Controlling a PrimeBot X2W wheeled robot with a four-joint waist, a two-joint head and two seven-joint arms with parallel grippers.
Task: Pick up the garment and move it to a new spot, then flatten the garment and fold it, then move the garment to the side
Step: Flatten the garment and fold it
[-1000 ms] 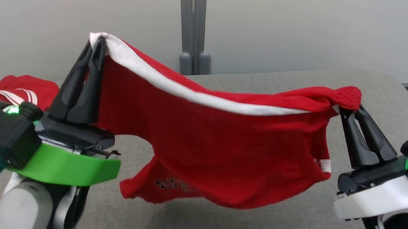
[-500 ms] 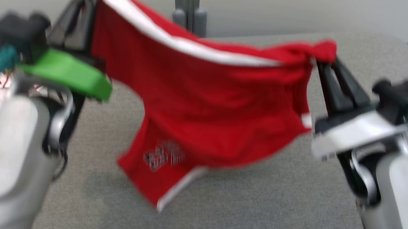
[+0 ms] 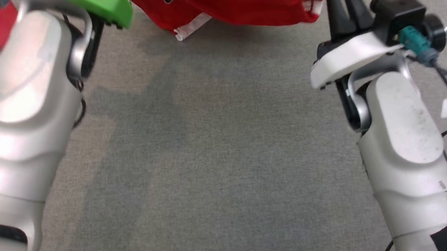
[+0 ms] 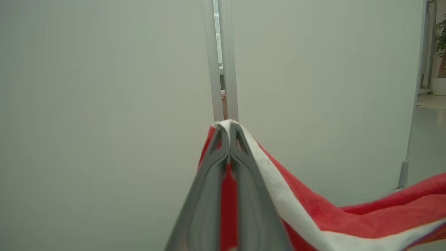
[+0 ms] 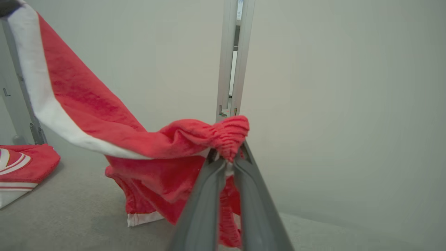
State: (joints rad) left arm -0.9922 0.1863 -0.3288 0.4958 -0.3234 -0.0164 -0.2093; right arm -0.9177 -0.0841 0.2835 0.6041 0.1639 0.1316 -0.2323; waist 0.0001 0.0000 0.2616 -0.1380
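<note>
My left claw (image 4: 229, 129) and right claw (image 5: 228, 161) each clamp an edge of the red garment (image 5: 83, 104), hanging over the grey counter (image 3: 219, 163).

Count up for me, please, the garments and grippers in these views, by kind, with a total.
Red garments: 2, the held garment and the second garment lying on the table
Grippers: 2, the left gripper and the right gripper, each shut on the held garment
Total: 4

Even, soft indoor light; faint shadows on grey table (image 3: 219, 163); near jaws blurred in wrist views.
</note>
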